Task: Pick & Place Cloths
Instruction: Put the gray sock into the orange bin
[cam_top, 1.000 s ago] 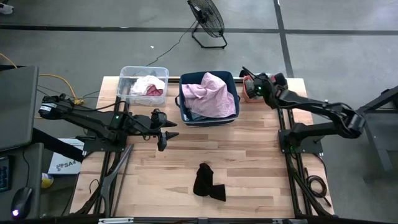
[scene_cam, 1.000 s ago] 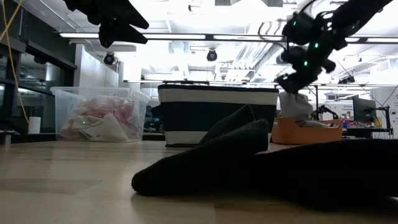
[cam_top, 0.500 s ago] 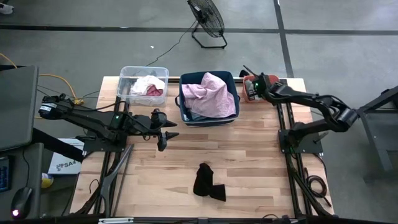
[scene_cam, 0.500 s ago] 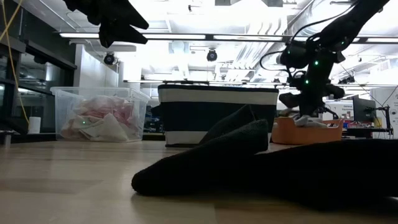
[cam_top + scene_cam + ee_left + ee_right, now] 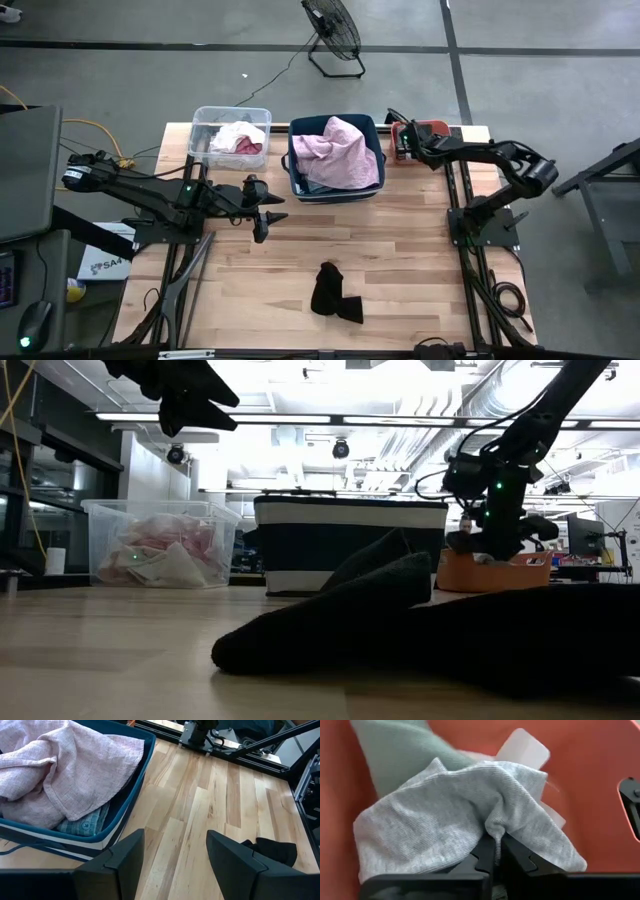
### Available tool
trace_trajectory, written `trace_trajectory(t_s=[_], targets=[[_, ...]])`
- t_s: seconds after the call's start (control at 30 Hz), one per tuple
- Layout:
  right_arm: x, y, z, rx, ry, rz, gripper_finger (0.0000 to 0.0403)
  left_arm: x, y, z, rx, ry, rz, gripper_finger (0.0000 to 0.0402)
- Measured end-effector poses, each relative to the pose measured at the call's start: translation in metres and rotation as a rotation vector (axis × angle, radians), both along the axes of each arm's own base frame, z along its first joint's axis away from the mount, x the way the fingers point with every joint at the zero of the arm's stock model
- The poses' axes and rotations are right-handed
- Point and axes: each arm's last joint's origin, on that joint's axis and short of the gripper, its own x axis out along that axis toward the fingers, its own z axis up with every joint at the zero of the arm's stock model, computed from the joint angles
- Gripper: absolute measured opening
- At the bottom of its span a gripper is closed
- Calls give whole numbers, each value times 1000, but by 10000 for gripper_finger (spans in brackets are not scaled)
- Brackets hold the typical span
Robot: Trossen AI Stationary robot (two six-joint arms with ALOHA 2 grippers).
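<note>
My right gripper (image 5: 493, 851) is down inside the coral bin (image 5: 432, 130) at the table's far right and is shut on a light grey cloth (image 5: 445, 815). In the low view it (image 5: 490, 538) reaches down to the bin's rim (image 5: 492, 573). A grey-green cloth (image 5: 405, 750) lies behind it in the bin. My left gripper (image 5: 172, 862) hovers open over bare table, near the navy bin (image 5: 296, 170) that holds a light pink cloth (image 5: 340, 150). A black cloth (image 5: 333, 292) lies flat on the table's near middle. My right gripper pinches a raised fold (image 5: 492, 831) in the middle of the grey cloth between its two fingers, coming from above. The cloth spreads to either side of the fingers and rests on the coral bin's floor (image 5: 600, 780) and on the grey-green cloth.
A clear bin (image 5: 232, 112) with white and pink cloths stands at the far left. A blue-green checked cloth (image 5: 82, 825) lies under the pink one in the navy bin. Bare wood lies between the bins and the black cloth (image 5: 270, 851). A fan (image 5: 333, 30) stands on the floor beyond the table.
My right gripper has gone down into the coral bin, carrying the grey cloth, which hung above the bin a second ago and now lies inside it. The gripper has stayed shut on the cloth. My left arm has kept still.
</note>
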Motion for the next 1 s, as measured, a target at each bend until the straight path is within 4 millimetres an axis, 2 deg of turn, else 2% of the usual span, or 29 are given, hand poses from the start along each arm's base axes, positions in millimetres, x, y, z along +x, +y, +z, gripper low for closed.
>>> trace_trajectory(t_s=[0.17,0.63,0.8,1.0], targets=[[0,-1,1,-17,-30,-34,53,0,0,0,-2,-1,1,207],[0,-1,7,-52,-87,-69,191,0,0,0,-6,3,3,207],[-2,2,20,-92,-124,-70,216,0,0,-1,-6,5,3,207],[-4,4,32,-130,-161,-69,223,0,0,-1,-8,5,4,207]])
